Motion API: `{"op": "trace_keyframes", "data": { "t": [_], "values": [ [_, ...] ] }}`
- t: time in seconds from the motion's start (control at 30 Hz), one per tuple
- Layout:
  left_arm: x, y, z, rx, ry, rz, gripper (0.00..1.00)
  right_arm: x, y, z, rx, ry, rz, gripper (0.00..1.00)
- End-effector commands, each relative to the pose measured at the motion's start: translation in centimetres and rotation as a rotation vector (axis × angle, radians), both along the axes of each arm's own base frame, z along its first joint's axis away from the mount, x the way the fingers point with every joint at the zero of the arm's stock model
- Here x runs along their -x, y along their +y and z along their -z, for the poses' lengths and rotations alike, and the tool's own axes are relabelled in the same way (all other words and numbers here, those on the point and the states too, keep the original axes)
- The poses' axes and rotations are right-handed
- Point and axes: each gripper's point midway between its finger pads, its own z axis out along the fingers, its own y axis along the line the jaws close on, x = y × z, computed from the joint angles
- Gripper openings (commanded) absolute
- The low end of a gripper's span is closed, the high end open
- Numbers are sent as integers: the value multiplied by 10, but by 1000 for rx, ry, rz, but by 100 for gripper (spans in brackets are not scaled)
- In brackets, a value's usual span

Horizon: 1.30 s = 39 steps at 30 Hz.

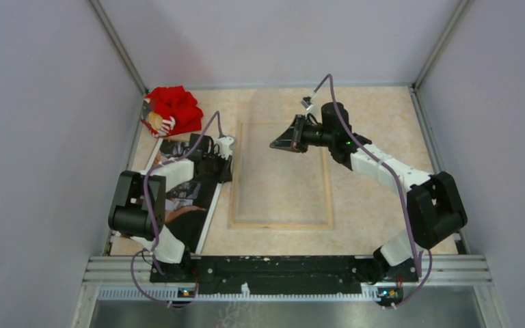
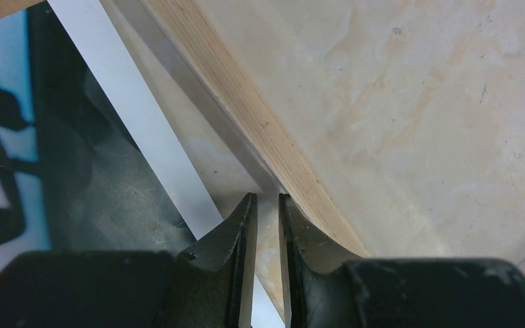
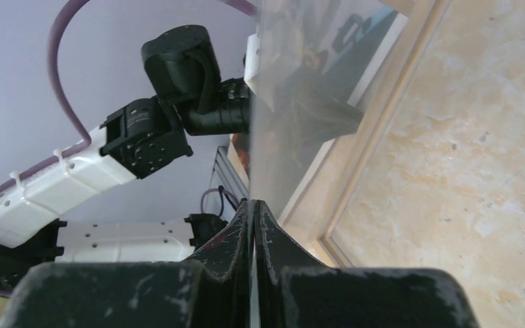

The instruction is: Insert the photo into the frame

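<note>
Clear sheet (image 3: 301, 102), maybe acrylic, right jaws raised

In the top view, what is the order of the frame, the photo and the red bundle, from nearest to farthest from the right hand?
From the right hand, which pinches a clear sheet:
1. The frame, lying directly below it.
2. The photo, to the left of the frame.
3. The red bundle, in the far left corner.

Glossy photo (image 2: 89, 184), wooden frame (image 2: 273, 137), perhaps acrylic pane (image 3: 301, 89)
</note>
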Motion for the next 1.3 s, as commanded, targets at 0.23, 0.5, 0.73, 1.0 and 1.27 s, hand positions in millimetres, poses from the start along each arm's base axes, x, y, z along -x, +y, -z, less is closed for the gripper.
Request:
{"op": "trace_keyframes", "data": {
  "t": [0.23,0.5,0.73,1.0,1.27],
  "values": [
    [9,4,10,-15,35,14,25,5,11,-25,-61,-63,-5,0],
    [9,4,10,-16,35,13,25,11,4,-8,40,-92,-40,0],
    [9,3,10,-13,37,14,25,18,-10,19,132,-60,-21,0],
    [10,3,10,-12,38,15,24,20,-22,16,150,-71,-4,0],
    [10,3,9,-13,36,15,24,18,-43,33,160,-29,25,0]
  ]
}}
